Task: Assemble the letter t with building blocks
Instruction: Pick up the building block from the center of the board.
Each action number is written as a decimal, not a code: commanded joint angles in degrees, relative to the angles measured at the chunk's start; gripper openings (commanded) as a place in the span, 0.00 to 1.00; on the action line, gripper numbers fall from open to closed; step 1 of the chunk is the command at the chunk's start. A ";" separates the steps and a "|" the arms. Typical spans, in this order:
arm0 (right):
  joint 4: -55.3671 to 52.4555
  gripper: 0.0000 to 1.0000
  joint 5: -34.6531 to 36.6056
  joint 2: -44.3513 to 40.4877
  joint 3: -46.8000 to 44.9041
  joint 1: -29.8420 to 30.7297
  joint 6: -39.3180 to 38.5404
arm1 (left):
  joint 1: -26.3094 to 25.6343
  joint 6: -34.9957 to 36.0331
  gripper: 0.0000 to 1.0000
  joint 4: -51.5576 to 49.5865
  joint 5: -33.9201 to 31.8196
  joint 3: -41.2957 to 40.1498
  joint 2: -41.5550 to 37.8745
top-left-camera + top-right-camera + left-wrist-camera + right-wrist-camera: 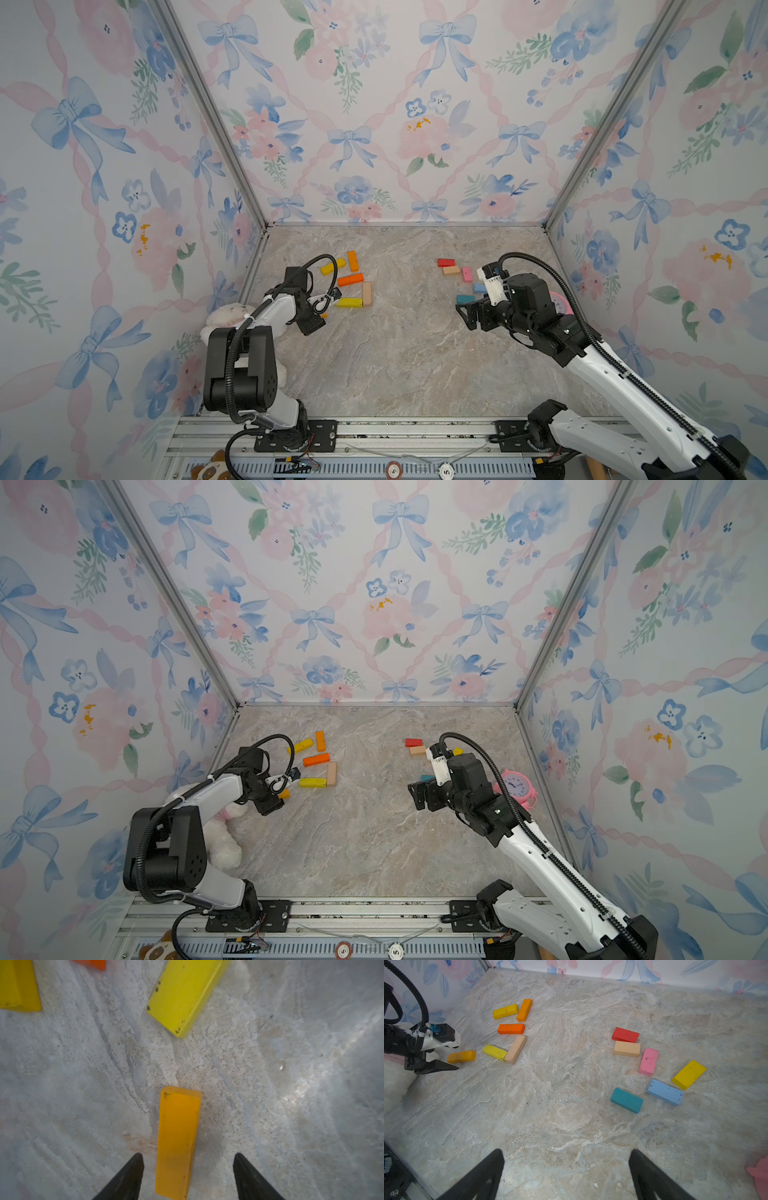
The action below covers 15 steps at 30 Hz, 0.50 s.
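Amber block (178, 1142) lies between the parted jaws of the left gripper (188, 1156), touching neither, its long axis pointing straight ahead.

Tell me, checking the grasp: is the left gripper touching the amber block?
Apart: left wrist view shows table between amber block and each finger of the left gripper.

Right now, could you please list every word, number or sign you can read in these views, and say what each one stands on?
"5": on the brown round disc, in both top views.
"5": on the white round disc beside it.
Dial of the pink clock: numerals too small to read.
On the building blocks: none, only dark specks.
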 commanded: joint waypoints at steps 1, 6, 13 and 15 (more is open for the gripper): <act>1.39 0.96 -1.12 -0.26 -0.90 -0.15 0.78 | 0.81 -1.01 0.72 0.81 -0.28 1.98 1.06; 1.24 0.96 -1.95 0.61 -0.66 -0.16 0.81 | 0.88 -3.06 0.72 0.61 1.20 2.76 3.10; 1.41 0.96 -1.69 -0.06 -0.84 -0.14 0.71 | 0.84 -4.09 0.68 -2.77 3.51 3.96 5.07; 1.52 0.96 -1.74 -0.13 -0.86 -0.11 0.74 | 0.86 -4.70 0.67 -3.40 4.13 4.07 5.81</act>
